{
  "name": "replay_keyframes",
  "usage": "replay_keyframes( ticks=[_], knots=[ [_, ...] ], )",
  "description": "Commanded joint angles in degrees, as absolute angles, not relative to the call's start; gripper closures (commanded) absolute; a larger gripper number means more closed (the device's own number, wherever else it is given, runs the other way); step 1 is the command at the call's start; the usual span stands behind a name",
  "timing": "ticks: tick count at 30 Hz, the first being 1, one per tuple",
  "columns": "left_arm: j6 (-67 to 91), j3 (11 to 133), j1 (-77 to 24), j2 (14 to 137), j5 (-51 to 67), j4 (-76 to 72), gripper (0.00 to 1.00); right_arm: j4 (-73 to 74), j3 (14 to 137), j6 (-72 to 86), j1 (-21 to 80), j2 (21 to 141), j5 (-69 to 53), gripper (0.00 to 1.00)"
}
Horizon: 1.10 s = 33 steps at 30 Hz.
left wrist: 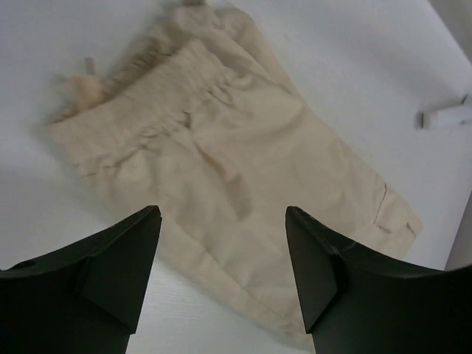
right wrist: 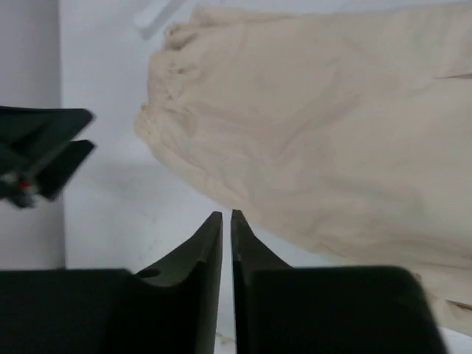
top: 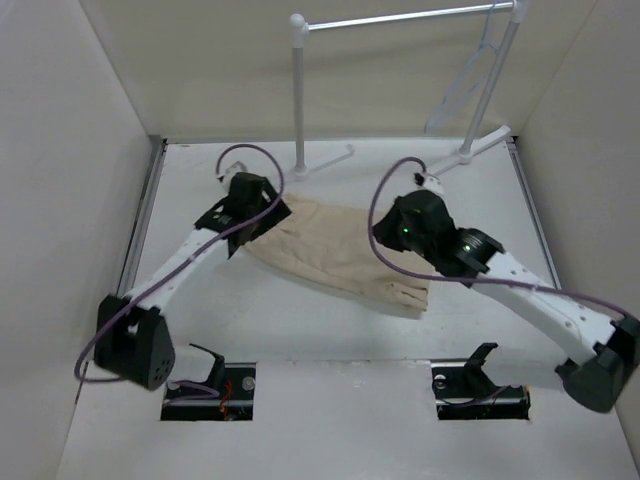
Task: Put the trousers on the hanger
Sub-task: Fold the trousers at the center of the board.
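left gripper (left wrist: 221, 217): jaws spread wide, nothing held, poised over the trousers (left wrist: 243, 147)
right gripper (right wrist: 226, 225): fingers pressed together, nothing between them, over bare table (right wrist: 110, 206) just beside the fabric's edge
trousers: beige, elastic waist, lying flat on the table between the 2 grippers
hanger (top: 458, 87): pale, thin, hooked on the rack (top: 400, 17) at far right, well apart from the trousers

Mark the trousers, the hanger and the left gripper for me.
trousers (top: 335, 255), top external view, middle of the cloth.
hanger (top: 457, 86), top external view, on its slanted side arm.
left gripper (left wrist: 222, 212), left wrist view, midway between its open fingertips.
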State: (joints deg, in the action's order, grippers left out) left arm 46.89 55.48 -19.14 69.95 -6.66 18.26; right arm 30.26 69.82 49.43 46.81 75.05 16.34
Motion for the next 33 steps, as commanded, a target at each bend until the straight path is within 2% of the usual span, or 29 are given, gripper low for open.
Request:
replay_keyframes(
  ticks=[1,3,6,10,14,19,22,26,27,28,29,33],
  knots=[
    [44.65,62.29,-25.69,81.69,-6.33,9.33,0.34,26.46,56.72,50.71,42.69,69.27,11.61,0.89],
    [43.78,65.9,-27.02,89.35,-4.75,6.69,0.35,24.0,48.81,51.5,37.77,65.49,8.98,0.89],
    [42.72,68.9,-25.89,98.32,-4.22,5.01,0.36,21.19,40.9,52.81,33.02,63.2,5.81,0.85],
    [42.72,64.01,-21.32,101.34,-7.02,4.57,0.37,18.9,33.5,55.63,31.51,63.02,2.99,0.83],
    [43.24,52.85,-15.96,95.56,-12.38,5.88,0.37,18.63,28.75,59.76,32.73,61.35,3.6,0.85],
    [43.94,40.97,-11.82,80.98,-13.62,8.35,0.36,19.24,27.15,60.12,35.63,60.12,2.73,0.83],
    [43.16,41.04,-11.99,72.36,-12.75,10.97,0.34,22.84,30.92,58.01,36.43,57.93,2.9,0.75],
    [42.63,49.72,-16.37,68.56,-12.39,16.51,0.33,23.39,38.3,54.24,36.52,59.23,3.25,0.64],
    [42.71,51.92,-18.57,68.82,-12.48,17.13,0.34,22.6,39.45,53.62,36.52,60.54,3.16,0.68],
    [43.06,53.94,-21.2,69.43,-12.48,17.49,0.35,21.54,41.2,53.09,36.52,62.64,2.64,0.78],
    [43.41,55.62,-24.36,70.39,-12.83,17.49,0.37,20.49,42.79,52.65,36.52,64.75,2.55,0.84],
    [46.4,62.12,-36.05,78.81,-12.13,14.51,0.39,12.84,43.86,53.69,36.52,72.93,1.5,0.88]
  ],
)
